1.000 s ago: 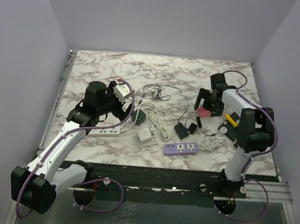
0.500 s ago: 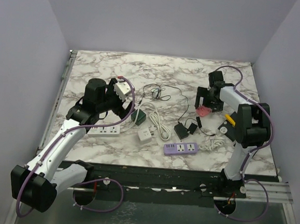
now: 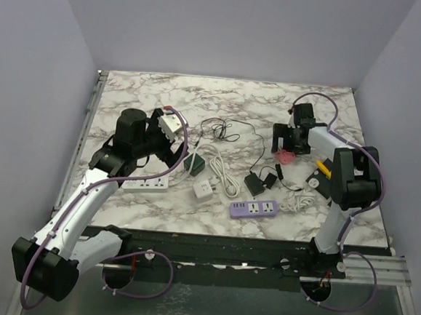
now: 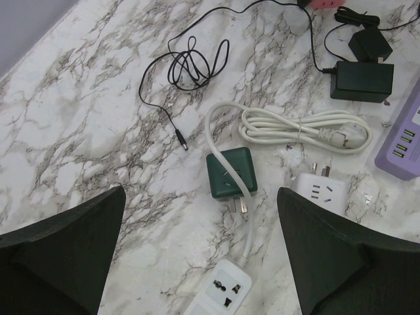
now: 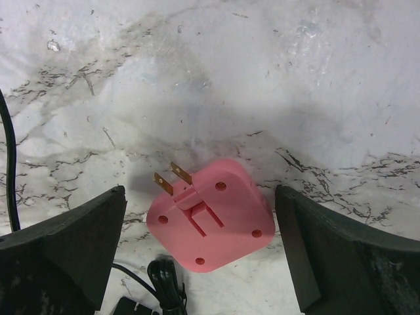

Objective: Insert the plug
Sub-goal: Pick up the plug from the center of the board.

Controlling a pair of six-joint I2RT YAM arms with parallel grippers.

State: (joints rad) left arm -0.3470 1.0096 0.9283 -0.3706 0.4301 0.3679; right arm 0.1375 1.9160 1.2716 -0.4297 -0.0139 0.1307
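Hovering over the pink plug point(image 5: 211, 215), the right claw point(image 5: 200, 190) gapes empty.

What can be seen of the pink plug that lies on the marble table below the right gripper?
The pink plug is a rounded square block that looks like smooth plastic. Its upper face shows four small round holes and a hinged piece with two flat brass-coloured prongs. It lies flat on the marble table, between the sides of the open right gripper, which does not touch it. A black cable lies close by.
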